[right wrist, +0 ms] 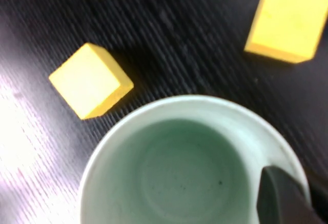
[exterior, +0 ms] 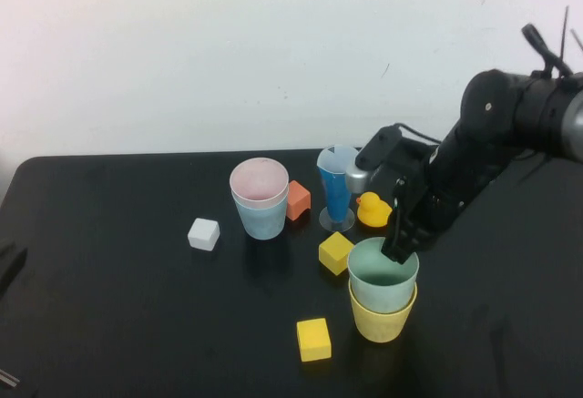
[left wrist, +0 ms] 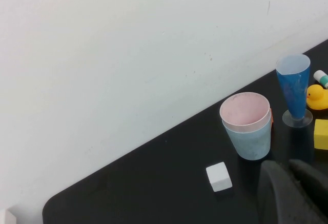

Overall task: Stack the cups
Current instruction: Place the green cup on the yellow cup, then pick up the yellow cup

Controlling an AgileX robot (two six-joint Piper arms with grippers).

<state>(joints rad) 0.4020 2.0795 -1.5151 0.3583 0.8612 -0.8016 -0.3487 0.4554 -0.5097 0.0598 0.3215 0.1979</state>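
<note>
A green cup [exterior: 383,275] sits nested in a yellow cup [exterior: 383,321] at the front right. A pink cup [exterior: 259,182] sits nested in a light blue cup [exterior: 262,220] at mid-table. My right gripper [exterior: 399,248] is at the green cup's far rim, shut on it. In the right wrist view, one finger [right wrist: 282,198] lies inside the green cup [right wrist: 179,172] against its wall. My left gripper [left wrist: 294,190] is shut and empty at the table's left edge. Its view shows the pink cup [left wrist: 245,112] in the blue cup [left wrist: 251,139].
A dark-blue cone glass [exterior: 335,193], a yellow duck [exterior: 372,209] and an orange block [exterior: 298,200] stand behind the cups. A white block [exterior: 204,234] lies left of the blue cup. Yellow blocks [exterior: 335,252] [exterior: 313,339] lie beside the yellow cup.
</note>
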